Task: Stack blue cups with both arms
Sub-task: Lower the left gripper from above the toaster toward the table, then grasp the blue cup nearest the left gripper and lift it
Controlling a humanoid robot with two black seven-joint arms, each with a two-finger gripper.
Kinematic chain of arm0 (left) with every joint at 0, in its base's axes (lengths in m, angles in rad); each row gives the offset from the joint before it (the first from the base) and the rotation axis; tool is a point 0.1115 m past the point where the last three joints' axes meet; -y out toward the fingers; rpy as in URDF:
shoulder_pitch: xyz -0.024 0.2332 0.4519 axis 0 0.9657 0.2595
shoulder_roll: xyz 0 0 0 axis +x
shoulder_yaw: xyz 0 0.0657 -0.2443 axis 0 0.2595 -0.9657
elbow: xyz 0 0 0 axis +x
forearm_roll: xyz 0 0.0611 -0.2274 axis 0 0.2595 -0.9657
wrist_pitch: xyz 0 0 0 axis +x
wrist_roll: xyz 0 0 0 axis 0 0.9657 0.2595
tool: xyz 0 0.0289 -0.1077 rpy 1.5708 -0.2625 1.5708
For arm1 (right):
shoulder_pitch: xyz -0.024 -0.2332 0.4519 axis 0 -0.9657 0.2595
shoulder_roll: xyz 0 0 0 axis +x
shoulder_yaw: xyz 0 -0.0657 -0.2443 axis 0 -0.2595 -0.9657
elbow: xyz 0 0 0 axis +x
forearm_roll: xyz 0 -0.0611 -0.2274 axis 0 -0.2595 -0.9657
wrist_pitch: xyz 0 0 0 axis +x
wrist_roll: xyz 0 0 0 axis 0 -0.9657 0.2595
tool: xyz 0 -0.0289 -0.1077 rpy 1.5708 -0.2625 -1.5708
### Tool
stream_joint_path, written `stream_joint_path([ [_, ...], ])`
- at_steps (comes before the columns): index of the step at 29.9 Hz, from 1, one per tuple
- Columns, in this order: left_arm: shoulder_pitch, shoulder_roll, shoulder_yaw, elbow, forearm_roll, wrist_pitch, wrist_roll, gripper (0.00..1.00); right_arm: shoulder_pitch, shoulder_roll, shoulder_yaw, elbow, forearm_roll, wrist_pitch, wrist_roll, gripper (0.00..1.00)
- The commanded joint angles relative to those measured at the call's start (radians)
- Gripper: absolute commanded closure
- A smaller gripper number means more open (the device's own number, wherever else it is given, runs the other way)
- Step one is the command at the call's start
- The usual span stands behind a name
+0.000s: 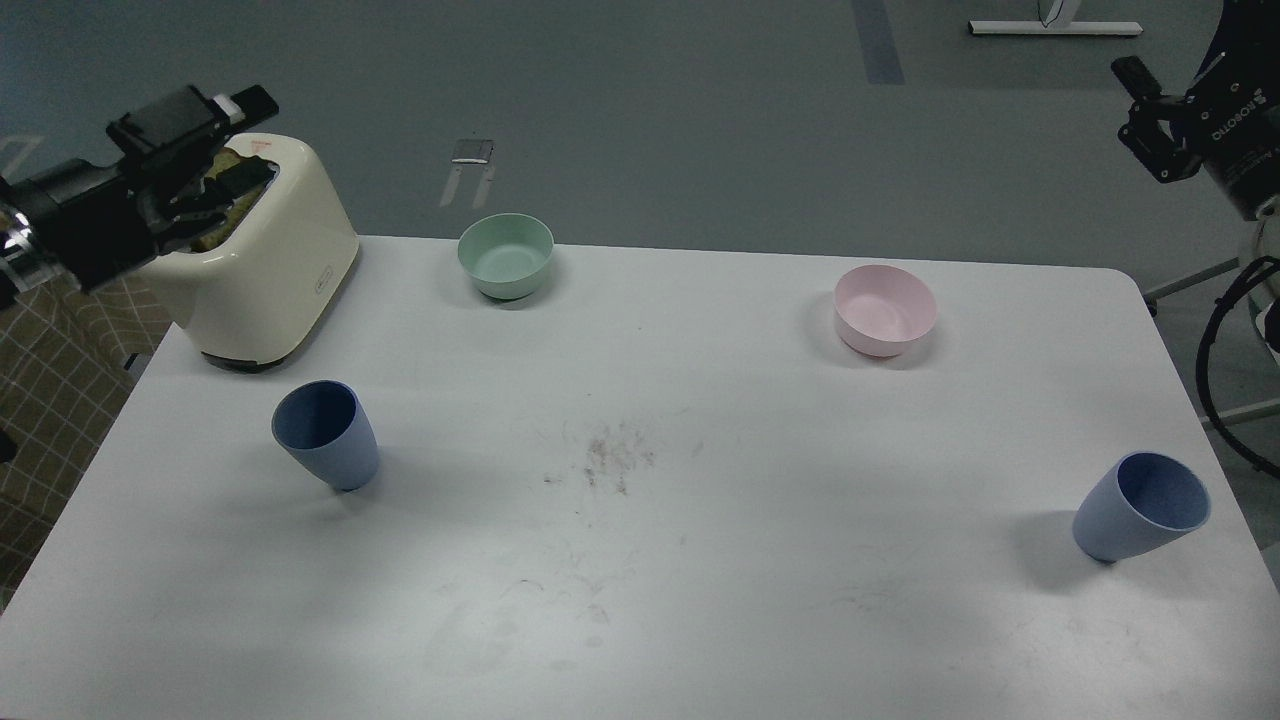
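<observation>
On the white table (pixel 640 620) nothing's stacked yet: one blue cup (pixel 327 434) stands near-left, just in front of the cream toaster (pixel 262 260), the other blue cup (pixel 1142 506) near-right, well apart. Left gripper (pixel 205 150) hangs over the toaster, right gripper (pixel 1150 125) is up at far right; both grasp nothing, jaws are spread. Whole job's left: pick up a cup w/ each arm & nest them; green bowl (pixel 506 255) & pink bowl (pixel 885 310) sit far side, out of the way.
</observation>
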Motion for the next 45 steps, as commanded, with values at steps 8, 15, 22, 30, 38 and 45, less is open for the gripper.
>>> stream_joint_path([
  [8,0.056,0.068,0.109,-0.053,0.602,0.111,0.000,0.04,-0.042,-0.001,0.015,0.000,0.002,0.000,0.052,0.00],
  [15,0.054,0.019,0.160,-0.039,0.748,0.143,0.000,0.14,-0.061,-0.007,0.055,0.000,0.002,0.000,0.052,0.00],
  [22,0.054,-0.066,0.205,0.002,0.860,0.146,0.000,0.23,-0.064,-0.009,0.055,-0.003,0.002,0.000,0.052,0.00],
  [30,0.054,-0.095,0.206,0.071,0.864,0.146,0.000,0.78,-0.067,-0.009,0.055,-0.006,0.002,0.000,0.052,0.00],
  [38,0.048,-0.093,0.206,0.070,0.864,0.145,0.000,1.00,-0.071,-0.009,0.057,-0.006,0.002,0.000,0.054,0.00],
  [45,-0.074,-0.096,0.205,0.005,0.863,0.102,0.000,1.00,-0.117,-0.011,0.113,0.001,0.004,0.000,0.052,0.00],
])
